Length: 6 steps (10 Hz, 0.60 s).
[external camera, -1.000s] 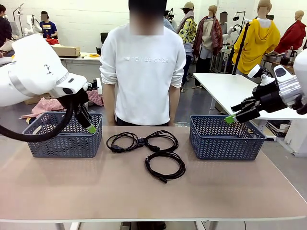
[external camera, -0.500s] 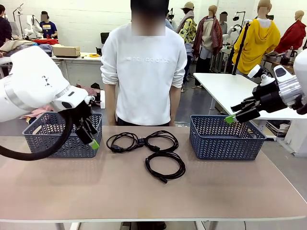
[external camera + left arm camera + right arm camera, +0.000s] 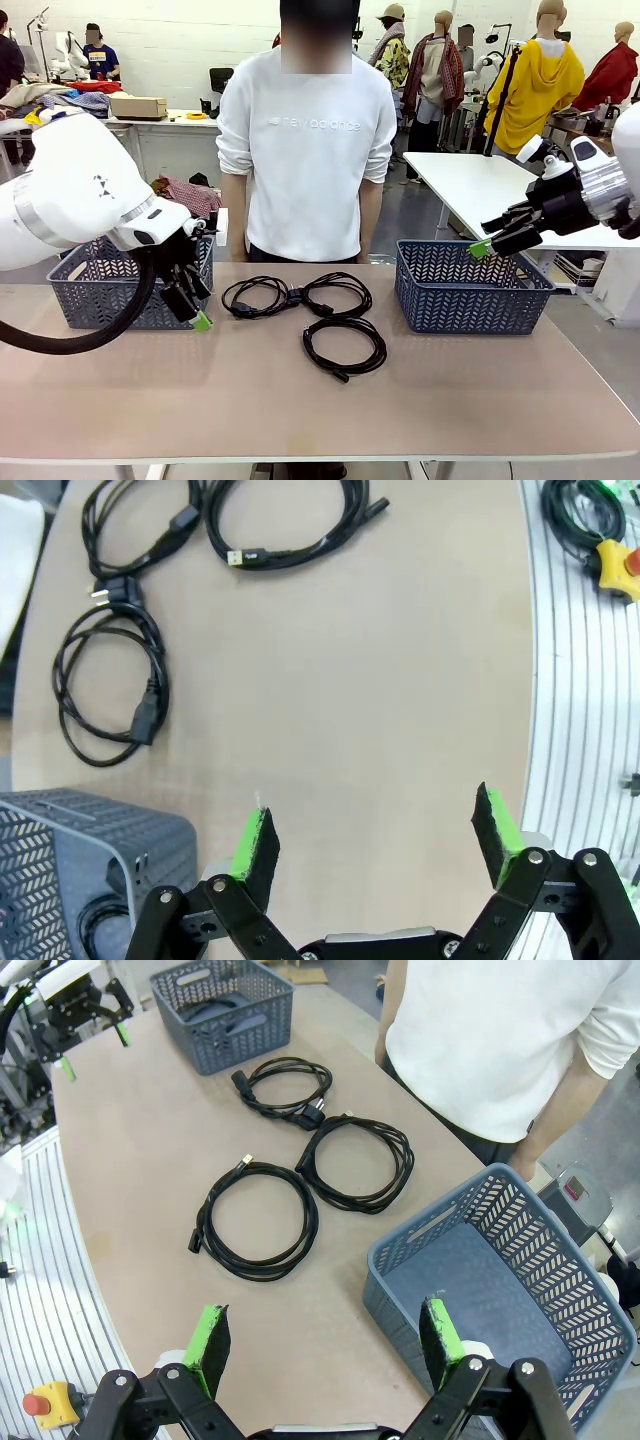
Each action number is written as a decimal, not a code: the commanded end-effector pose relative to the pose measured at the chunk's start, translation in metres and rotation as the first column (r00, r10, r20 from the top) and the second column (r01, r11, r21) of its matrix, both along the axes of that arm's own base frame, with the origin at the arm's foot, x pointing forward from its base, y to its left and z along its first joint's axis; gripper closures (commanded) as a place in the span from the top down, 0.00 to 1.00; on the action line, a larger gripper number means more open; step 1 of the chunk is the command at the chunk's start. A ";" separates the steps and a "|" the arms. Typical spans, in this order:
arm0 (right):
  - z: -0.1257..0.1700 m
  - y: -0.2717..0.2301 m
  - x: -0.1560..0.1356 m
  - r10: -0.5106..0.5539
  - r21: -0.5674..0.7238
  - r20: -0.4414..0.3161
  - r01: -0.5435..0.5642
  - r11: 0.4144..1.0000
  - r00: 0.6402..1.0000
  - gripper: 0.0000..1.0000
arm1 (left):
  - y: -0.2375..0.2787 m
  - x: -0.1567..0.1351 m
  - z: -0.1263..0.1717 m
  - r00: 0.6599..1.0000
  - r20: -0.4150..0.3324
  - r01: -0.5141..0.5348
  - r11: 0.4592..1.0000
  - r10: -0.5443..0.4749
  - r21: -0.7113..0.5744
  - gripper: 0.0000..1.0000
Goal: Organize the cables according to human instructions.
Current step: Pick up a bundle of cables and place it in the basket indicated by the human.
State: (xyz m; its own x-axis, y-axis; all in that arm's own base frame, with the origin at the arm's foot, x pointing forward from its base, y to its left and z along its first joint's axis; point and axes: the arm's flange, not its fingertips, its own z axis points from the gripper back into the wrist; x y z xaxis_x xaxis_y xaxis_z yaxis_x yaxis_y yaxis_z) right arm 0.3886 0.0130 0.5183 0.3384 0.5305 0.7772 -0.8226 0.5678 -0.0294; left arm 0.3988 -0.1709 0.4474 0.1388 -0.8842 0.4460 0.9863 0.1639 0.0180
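Note:
Three coiled black cables lie mid-table before the human (image 3: pixel 305 150): a left coil (image 3: pixel 255 296), a middle coil (image 3: pixel 337 292) touching it, and a nearer coil (image 3: pixel 345 348). The right wrist view shows the same three, the left coil (image 3: pixel 285 1085), the middle coil (image 3: pixel 355 1160) and the nearer coil (image 3: pixel 255 1220). My left gripper (image 3: pixel 195 312) hangs open and empty low over the table by the left basket's right front corner, left of the coils. In its wrist view the left gripper (image 3: pixel 378 835) has bare tabletop between its fingers and the nearest coil (image 3: pixel 110 690) ahead. My right gripper (image 3: pixel 485 238) hovers open and empty above the right basket.
A grey-blue left basket (image 3: pixel 90 300) and a matching right basket (image 3: pixel 470 290) flank the coils. A dark cord shows inside the left basket (image 3: pixel 225 1010). The right basket (image 3: pixel 480 1280) looks empty. The person's hands are hidden behind the table edge. Bare tabletop lies nearer me.
My left gripper has come out from above the left basket, moving right, nearer and lower to its front corner. The right arm and the coils have not moved.

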 end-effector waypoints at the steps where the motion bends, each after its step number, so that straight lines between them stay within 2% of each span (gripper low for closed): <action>1: 0.000 0.002 0.001 0.005 0.022 0.007 -0.006 1.000 1.000 1.00 | 0.002 0.001 0.002 1.000 0.005 -0.005 1.000 0.005 -0.001 1.00; 6: 0.000 0.002 0.001 0.005 0.022 0.007 -0.006 1.000 1.000 1.00 | 0.002 0.001 0.002 1.000 0.005 -0.005 1.000 0.005 -0.001 1.00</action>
